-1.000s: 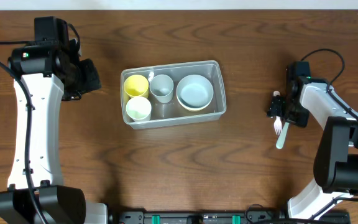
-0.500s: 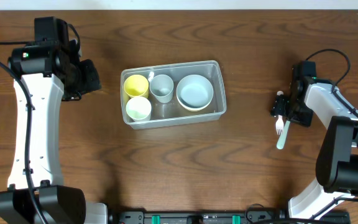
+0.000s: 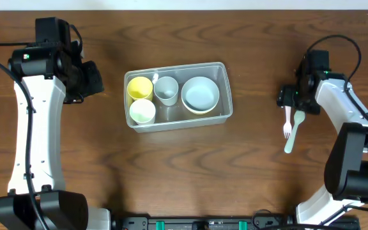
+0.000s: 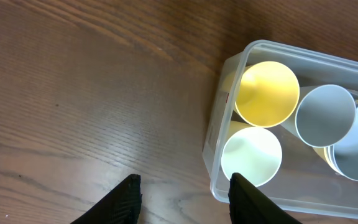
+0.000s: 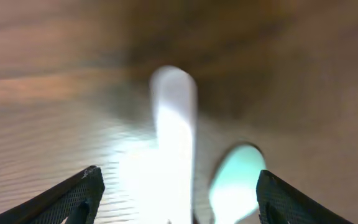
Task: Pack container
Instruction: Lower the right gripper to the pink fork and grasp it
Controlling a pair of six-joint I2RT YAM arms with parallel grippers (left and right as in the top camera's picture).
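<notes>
Three cups and a bowl sit in the container, at the middle of the tabletop.
I judge it light, thin, bendy and slick, so I'd pinch a short-end rim; left claw and right claw both gape, empty.

Even overhead light, heavy blur (plus glare) at right wrist

The container is clear, its cups yellow, cream and grey, its bowl pale blue, the spoon mint, the table dark brown wood-grain.
</notes>
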